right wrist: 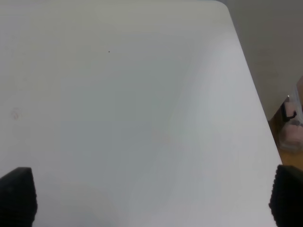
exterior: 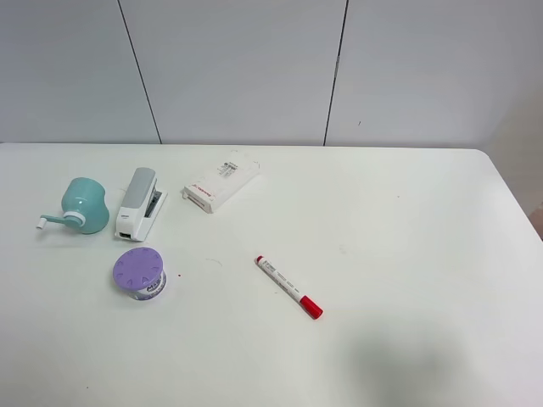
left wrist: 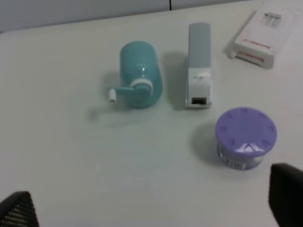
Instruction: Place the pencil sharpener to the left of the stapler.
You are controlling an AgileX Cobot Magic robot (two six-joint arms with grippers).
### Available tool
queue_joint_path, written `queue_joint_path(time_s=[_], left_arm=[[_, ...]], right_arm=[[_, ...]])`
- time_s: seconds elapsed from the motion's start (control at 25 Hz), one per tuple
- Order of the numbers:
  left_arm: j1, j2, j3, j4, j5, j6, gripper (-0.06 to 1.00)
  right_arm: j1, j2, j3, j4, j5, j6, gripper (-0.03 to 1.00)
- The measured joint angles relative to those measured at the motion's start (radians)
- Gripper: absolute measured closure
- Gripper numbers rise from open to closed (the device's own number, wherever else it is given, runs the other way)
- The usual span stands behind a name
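Note:
The mint-green pencil sharpener (exterior: pixel 85 205) lies on its side at the table's left, white crank pointing left, directly left of the grey-topped stapler (exterior: pixel 139 203). A narrow gap separates them. The left wrist view shows the sharpener (left wrist: pixel 138 72) and the stapler (left wrist: pixel 199 64) side by side, well ahead of my left gripper (left wrist: pixel 151 208). That gripper is open, its black fingertips (left wrist: pixel 19 210) at the frame's lower corners, nothing between them. My right gripper (right wrist: pixel 151 198) is open too, over bare table near the right edge. Neither gripper shows in the high view.
A round purple-lidded container (exterior: pixel 140 273) stands just in front of the stapler. A flat white box with red print (exterior: pixel 221 181) lies behind and right of it. A red-capped marker (exterior: pixel 289 287) lies near the middle. The table's right edge (right wrist: pixel 251 90) drops off beside my right gripper.

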Motion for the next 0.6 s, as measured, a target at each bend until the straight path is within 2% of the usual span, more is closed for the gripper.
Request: queue_joint_path(time_s=[0.6], left_arm=[[0.0, 0.0, 0.001, 0.015, 0.0, -0.027, -0.04]], right_arm=[[0.0, 0.0, 0.0, 0.0, 0.0, 0.0, -0.02]])
